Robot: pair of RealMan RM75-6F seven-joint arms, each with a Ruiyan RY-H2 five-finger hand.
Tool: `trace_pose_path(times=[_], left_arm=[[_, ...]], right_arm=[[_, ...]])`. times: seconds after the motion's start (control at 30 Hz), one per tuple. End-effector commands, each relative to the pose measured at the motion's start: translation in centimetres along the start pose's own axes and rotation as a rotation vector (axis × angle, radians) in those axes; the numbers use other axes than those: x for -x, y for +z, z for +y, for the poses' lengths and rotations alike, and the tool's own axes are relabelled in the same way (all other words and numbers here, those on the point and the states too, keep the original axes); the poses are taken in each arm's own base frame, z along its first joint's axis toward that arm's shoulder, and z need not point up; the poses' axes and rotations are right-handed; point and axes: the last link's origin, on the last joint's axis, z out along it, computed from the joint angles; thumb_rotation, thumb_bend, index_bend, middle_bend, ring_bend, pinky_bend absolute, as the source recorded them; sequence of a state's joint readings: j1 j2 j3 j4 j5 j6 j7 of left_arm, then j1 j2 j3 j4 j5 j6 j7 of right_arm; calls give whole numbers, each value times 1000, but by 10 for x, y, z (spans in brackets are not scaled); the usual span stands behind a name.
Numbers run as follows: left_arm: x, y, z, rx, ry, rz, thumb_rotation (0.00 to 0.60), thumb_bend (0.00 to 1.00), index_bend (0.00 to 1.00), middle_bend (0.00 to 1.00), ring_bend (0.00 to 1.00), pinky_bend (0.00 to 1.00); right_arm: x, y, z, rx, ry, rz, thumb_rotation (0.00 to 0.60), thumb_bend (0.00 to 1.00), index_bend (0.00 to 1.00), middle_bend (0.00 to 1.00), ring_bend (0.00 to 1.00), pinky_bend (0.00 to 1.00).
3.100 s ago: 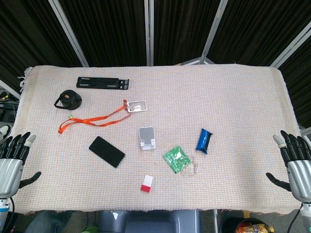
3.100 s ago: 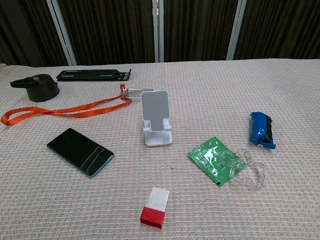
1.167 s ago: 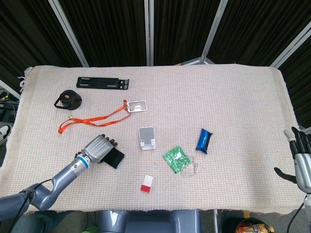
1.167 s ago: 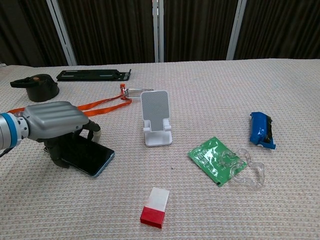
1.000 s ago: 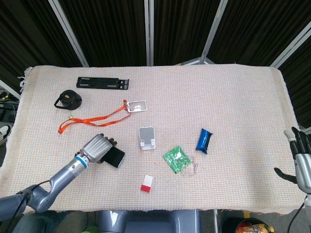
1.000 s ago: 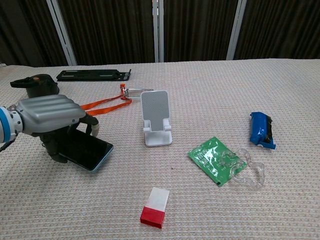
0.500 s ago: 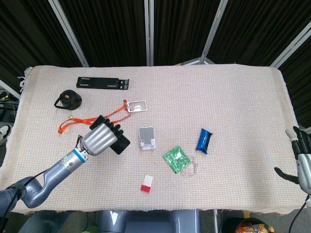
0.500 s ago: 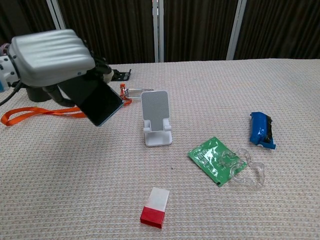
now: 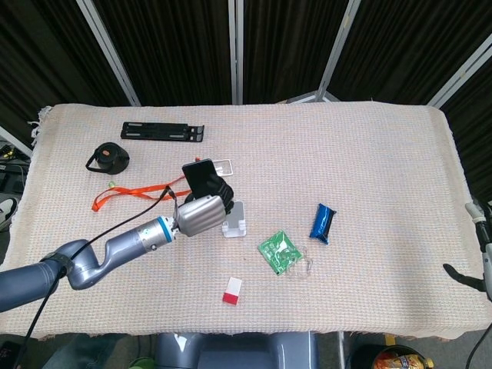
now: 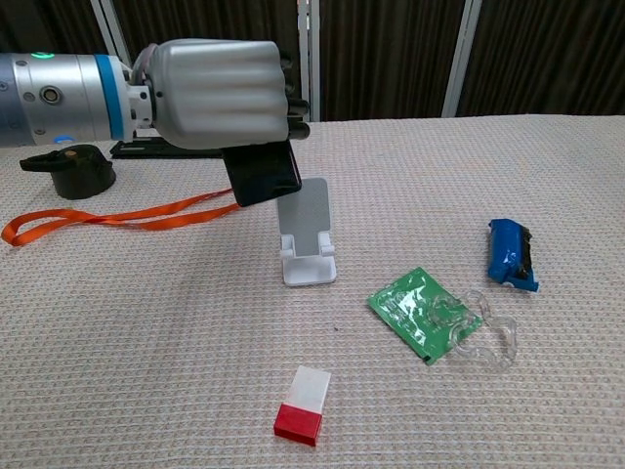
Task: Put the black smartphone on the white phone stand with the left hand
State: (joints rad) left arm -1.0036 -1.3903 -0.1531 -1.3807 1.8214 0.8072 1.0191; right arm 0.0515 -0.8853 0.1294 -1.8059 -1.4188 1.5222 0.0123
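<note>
My left hand (image 9: 201, 214) (image 10: 220, 93) grips the black smartphone (image 9: 201, 178) (image 10: 262, 174) by its upper part and holds it upright in the air. The phone's lower end hangs just above and left of the backrest of the white phone stand (image 10: 308, 234) (image 9: 237, 224), overlapping its top left corner in the chest view. In the head view the hand hides part of the stand. At the head view's right edge, off the table, my right hand (image 9: 478, 250) holds nothing, its thumb spread out.
An orange lanyard (image 10: 117, 217), a black round cap (image 10: 70, 171) and a black bracket (image 9: 163, 132) lie to the left. A green packet (image 10: 415, 308), a clear plastic piece (image 10: 483, 337), a blue item (image 10: 510, 254) and a red-and-white block (image 10: 303, 403) lie right of and in front of the stand.
My left hand took the phone off the cloth, raised it and carried it right to the stand, turning it upright. The right hand slid further out of the head view.
</note>
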Motion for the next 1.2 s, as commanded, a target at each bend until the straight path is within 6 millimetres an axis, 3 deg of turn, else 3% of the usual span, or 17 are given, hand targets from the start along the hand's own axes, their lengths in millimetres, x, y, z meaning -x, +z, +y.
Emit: trace_pose_path(times=[0.03,0.2,0.43,1.2], left_arm=[[-2,11,7,33,31,8,600,0,616,424,478,398],[-11,30,20,106,87,34,600,0,599,410,467,392],[-14,40,29,145,125,41,600,0,597,407,464,391],[-10,45,45,174,147,23,600,0,579,397,454,382]], right_arm=[[-2,-1,3,5,2,4,600,0,0,0,0,0],[-5,-3,5,9,15,13,600,0,0,0,0,0],[-7,-3,6,12,19,15,600,0,0,0,0,0],[-9,-2,11,20,34,14,600,0,0,0,0,0]])
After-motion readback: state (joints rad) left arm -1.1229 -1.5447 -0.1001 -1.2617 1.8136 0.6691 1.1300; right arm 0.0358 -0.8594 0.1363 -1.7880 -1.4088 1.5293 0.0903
